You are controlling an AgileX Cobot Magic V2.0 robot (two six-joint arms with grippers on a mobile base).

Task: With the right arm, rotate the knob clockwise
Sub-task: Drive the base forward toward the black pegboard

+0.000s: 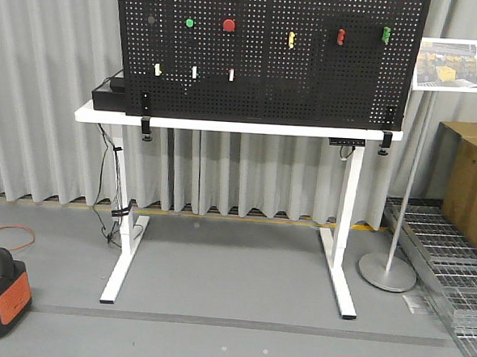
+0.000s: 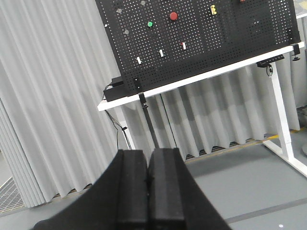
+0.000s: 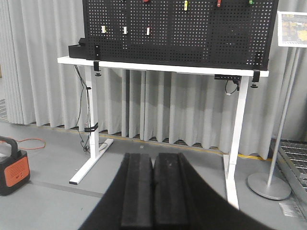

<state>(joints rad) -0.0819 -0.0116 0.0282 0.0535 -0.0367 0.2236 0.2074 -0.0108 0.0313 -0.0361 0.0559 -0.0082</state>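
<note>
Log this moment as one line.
phase: pre-approach | right fingers: shut, empty, well short of pegboard | left fingers: shut, empty | contact: none

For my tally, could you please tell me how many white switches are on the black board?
3 white switches, in a row low on the left of the board: left, middle, right. The top is cropped; more may be hidden.

The left pincer and right pincer are plain black. Ahead of them, a black pegboard gridded with holes carries a red button, a green button and a yellow piece. The worktop is white, the curtain pale grey; left of the right pincer, an orange-and-black box.
</note>
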